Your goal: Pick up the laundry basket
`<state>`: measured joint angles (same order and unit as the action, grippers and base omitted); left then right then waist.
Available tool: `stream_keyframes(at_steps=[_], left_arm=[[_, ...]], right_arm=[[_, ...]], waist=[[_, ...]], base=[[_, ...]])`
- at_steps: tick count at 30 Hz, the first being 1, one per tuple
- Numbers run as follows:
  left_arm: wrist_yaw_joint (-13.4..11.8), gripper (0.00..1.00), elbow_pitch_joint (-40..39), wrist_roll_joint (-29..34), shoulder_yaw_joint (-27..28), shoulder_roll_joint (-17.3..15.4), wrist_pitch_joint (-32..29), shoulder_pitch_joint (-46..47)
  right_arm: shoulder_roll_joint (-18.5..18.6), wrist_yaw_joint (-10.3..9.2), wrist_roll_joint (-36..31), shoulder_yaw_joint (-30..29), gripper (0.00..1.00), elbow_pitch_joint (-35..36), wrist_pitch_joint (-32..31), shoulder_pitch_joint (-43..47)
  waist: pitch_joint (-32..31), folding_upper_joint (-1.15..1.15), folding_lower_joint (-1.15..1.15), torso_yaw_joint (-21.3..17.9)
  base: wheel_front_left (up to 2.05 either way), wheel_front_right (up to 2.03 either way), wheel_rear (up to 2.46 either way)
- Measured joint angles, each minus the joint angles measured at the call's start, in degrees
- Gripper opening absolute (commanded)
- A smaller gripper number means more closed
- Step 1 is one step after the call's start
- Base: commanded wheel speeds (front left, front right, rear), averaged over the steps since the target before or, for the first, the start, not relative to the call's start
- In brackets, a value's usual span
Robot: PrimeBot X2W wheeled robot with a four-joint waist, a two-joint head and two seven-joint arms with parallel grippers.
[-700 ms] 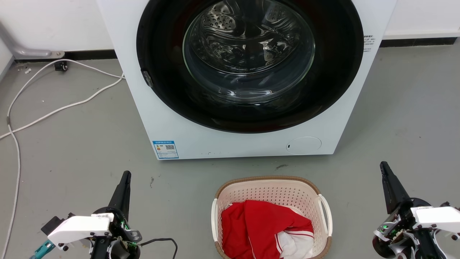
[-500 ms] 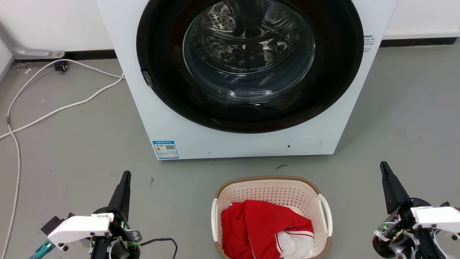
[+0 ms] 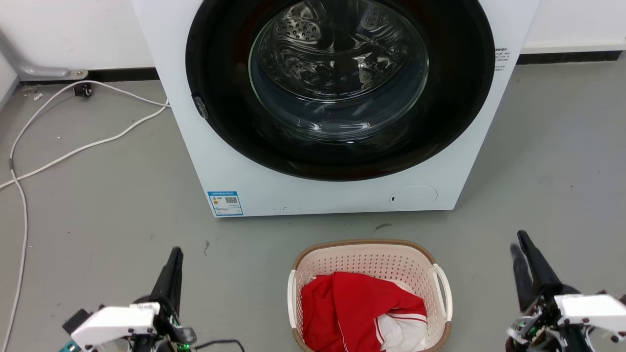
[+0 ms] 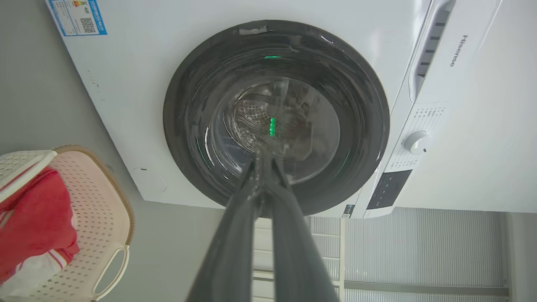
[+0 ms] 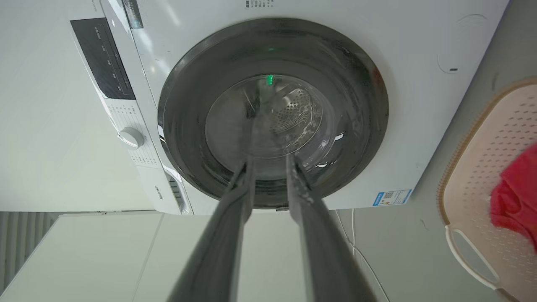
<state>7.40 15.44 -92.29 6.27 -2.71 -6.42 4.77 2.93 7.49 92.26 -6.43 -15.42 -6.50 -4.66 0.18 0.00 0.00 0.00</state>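
Cream laundry basket (image 3: 367, 261), red cloth (image 3: 352, 303) inside

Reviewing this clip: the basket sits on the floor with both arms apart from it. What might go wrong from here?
1. The basket has thin loop handles. The left gripper and right gripper stand well off to either side, so the long fingers may miss or slip off a loop.
2. The red clothes lie heaped toward the near end, so a one-sided lift may tip it.
3. The washing machine stands close behind; a swing could hit it.
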Motion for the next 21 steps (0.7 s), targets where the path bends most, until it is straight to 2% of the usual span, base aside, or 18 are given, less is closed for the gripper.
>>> stream_keyframes(at_steps=[8, 21], left_arm=[[-0.05, 1.00, -0.44, 3.25, -0.21, 0.14, 1.93, -1.04], [-1.32, 1.00, -4.44, 16.79, -0.51, 0.13, 5.30, -1.07]], right_arm=[[-0.11, 0.00, -3.52, -0.08, 1.00, -0.02, 1.99, 1.20], [-0.13, 0.00, -20.51, 1.03, 1.00, 4.83, 5.34, 1.75]], waist=[[0.07, 0.00, 0.00, 0.00], [0.23, 0.00, 0.00, 0.02]], base=[[0.00, 0.00, 0.00], [0.00, 0.00, 0.00]])
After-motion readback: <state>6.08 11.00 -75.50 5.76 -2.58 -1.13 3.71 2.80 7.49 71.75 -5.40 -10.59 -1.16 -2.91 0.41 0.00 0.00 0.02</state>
